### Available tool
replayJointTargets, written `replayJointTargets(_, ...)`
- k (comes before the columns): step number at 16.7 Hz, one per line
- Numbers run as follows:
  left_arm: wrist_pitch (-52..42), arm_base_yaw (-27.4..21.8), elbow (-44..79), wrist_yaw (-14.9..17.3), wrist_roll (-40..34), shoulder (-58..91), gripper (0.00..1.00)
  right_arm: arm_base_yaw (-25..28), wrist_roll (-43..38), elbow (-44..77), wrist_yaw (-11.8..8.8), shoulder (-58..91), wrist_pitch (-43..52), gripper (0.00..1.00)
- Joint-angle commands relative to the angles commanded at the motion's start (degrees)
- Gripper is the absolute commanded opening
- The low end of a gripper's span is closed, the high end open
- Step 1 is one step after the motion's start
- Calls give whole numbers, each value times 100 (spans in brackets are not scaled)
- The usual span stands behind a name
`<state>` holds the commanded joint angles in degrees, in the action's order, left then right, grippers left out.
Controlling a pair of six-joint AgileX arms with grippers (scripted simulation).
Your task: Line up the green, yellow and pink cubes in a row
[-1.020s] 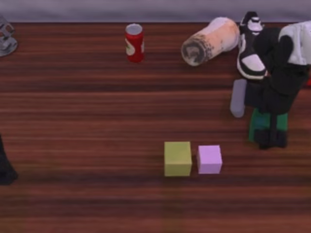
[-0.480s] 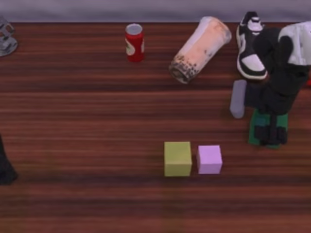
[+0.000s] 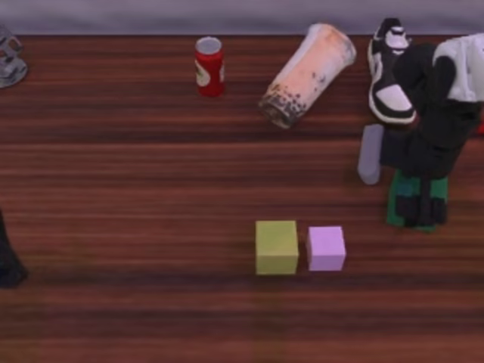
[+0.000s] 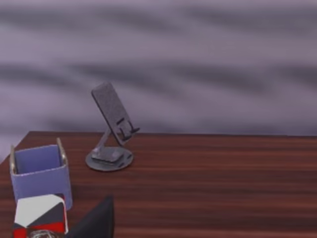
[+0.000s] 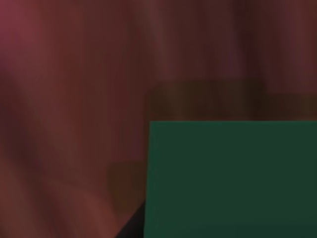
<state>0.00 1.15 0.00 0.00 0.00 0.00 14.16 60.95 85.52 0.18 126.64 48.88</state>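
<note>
Black right gripper (image 3: 420, 209) sits over the green cube (image 3: 401, 198) at the table's (image 3: 151, 181) right; whether it grips I cannot tell. Yellow cube (image 3: 276, 246) and pink cube (image 3: 326, 248) sit adjacent mid-table. Left arm (image 3: 9, 261) parked at left edge.

Wood table (image 3: 136, 166) w/ cubes, clutter

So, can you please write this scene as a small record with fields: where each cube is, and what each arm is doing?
green cube: right side of the table, mostly hidden under the right gripper
yellow cube: near the table's middle, on the surface
pink cube: just right of the yellow cube, narrow gap between them
row: yellow and pink side by side; green apart
right arm: over the green cube
left arm: parked at the left edge
</note>
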Motion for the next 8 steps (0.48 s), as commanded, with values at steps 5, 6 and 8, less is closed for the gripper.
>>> replayJointTargets(5,0,0,0,0,0,0,100,-7,-26,12,-6,-78,82,0)
replayJointTargets(6,0,0,0,0,0,0,100,-4,-21,75,-7,-103,162,0)
replayJointTargets(8,0,0,0,0,0,0,100,-1,-22,286,-8,-220,498,0)
